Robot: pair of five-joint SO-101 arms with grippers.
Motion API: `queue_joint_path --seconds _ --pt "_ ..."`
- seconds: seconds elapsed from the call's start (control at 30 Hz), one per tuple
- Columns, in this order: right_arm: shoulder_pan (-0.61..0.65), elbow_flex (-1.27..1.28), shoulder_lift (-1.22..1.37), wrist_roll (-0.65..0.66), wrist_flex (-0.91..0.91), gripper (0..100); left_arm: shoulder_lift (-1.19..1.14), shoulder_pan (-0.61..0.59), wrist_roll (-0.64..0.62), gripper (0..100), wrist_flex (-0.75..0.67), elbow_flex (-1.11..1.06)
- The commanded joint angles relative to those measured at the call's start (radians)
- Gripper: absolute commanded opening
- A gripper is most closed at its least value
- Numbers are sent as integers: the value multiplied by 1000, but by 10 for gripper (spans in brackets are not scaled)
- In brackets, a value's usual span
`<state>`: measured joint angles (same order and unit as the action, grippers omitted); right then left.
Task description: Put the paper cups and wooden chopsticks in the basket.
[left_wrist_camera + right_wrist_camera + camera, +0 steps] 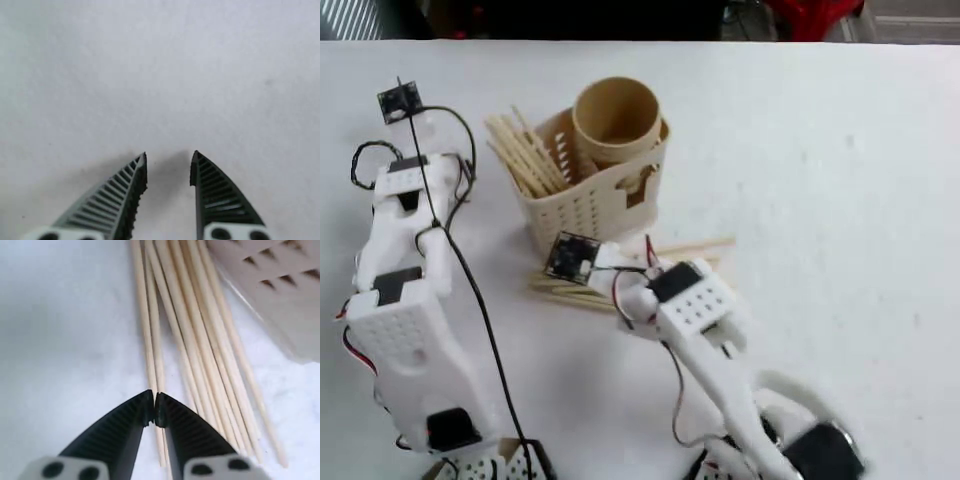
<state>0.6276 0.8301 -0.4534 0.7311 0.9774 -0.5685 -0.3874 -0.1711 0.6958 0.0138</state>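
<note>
A cream slotted basket (590,205) stands mid-table with a tan paper cup (617,120) upright in it and a bundle of wooden chopsticks (525,155) leaning out of its left side. More chopsticks (692,246) lie flat on the table in front of the basket, partly under the right arm (690,295). In the right wrist view my right gripper (154,407) is shut, its tips meeting right over the outermost of these loose chopsticks (200,340); whether one is pinched is unclear. The basket wall (280,295) is close beside them. My left gripper (168,167) is open over bare table.
The left arm (405,220) stretches along the table's left side, apart from the basket. White table surface lies open to the right of the basket and at the back. Cables trail from both arms near the front edge.
</note>
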Motion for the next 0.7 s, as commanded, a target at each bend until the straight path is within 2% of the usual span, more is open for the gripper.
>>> queue_joint_path --seconds 0.0,0.13,0.23,0.3,0.43,0.53,0.67 --pt "16 -17 -197 3 84 16 8 13 11 161 2 49" --pt "85 -12 -257 -37 94 18 8 12 11 161 2 49" --pt "124 -5 -163 -60 44 29 18 -19 3 159 6 52" --pt "133 2 -53 -57 -30 75 19 -51 2 159 6 52" --pt "128 -8 186 -14 -174 159 19 -65 -21 158 6 54" --pt "96 -38 312 3 -240 163 19 -64 -46 158 5 54" --pt "45 -91 390 5 -229 163 16 -59 -46 158 0 54"
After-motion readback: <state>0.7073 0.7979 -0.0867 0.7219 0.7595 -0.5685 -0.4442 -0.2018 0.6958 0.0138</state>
